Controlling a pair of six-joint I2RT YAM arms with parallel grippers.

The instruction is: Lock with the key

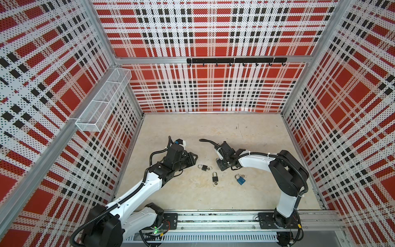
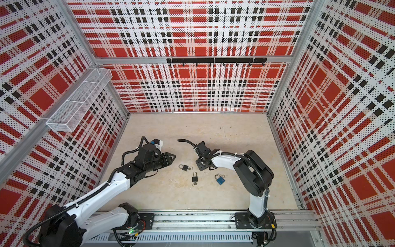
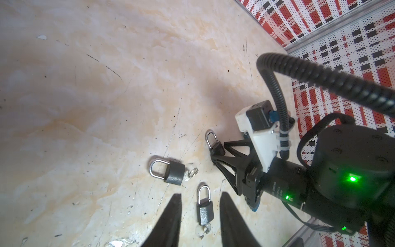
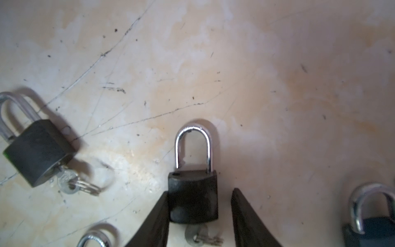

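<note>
Unlatched padlock [image 4: 193, 198] — within right claw [image 4: 200, 191]

- 2 arms here, left arm [image 1: 147, 186] and right arm [image 1: 254, 160]: glossy white shells, chunky black joints.
- Black ribbed cable [image 3: 275, 92], zip-tied along each.
- On the right gripper [image 3: 214, 149]: black truss-frame jaws, white camera mount [image 3: 264, 140].
- And green lights [image 3: 352, 178] glowing on its black wrist!
</note>
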